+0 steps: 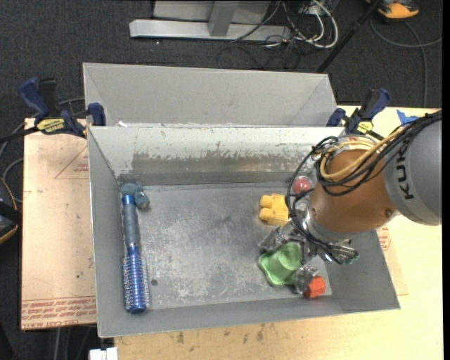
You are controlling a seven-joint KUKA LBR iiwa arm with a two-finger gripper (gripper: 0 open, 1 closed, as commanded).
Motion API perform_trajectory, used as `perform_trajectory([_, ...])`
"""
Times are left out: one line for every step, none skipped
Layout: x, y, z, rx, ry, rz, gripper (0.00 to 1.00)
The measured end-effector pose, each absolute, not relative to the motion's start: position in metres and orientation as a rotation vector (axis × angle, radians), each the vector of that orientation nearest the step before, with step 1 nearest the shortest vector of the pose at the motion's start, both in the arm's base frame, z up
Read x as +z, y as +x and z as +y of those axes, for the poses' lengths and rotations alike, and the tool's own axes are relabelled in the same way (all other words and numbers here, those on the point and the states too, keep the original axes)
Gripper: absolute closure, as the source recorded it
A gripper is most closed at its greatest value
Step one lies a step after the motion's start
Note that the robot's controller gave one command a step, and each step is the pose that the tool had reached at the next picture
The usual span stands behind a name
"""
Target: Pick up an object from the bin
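Three things crowd the pincer: a green lump under it, a yellow block near, an orange bit beside. Its width I cannot tell.

Robotics lab or test cell, not a home or shop. A grey sheet-metal bin has dark carpet floor around it. An industrial arm in grey casing, part of a maker's name lettered on it, comes in over the bin's right edge. It has an orange cover at the wrist, with wrist cables looped over it. Loose floor cables trail beyond the bin's far edge, beside a grey metal stand foot. The bin's floor is scuffed. Its contents are mismatched: a blue brush along the left edge, a yellow block and a green piece near the right edge.
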State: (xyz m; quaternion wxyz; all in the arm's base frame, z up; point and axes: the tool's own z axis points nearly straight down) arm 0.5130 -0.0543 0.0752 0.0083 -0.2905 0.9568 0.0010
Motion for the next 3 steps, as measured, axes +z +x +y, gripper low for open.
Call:
perform_trajectory([0.076,0.513,-0.055,0.002,-0.906,2.991,1.0])
perform_trajectory([0.196,0.523,-0.045,-0.003,-1.012,2.964,1.0])
perform_trajectory([0.217,0.526,-0.036,0.0,-1.46,2.777,1.0])
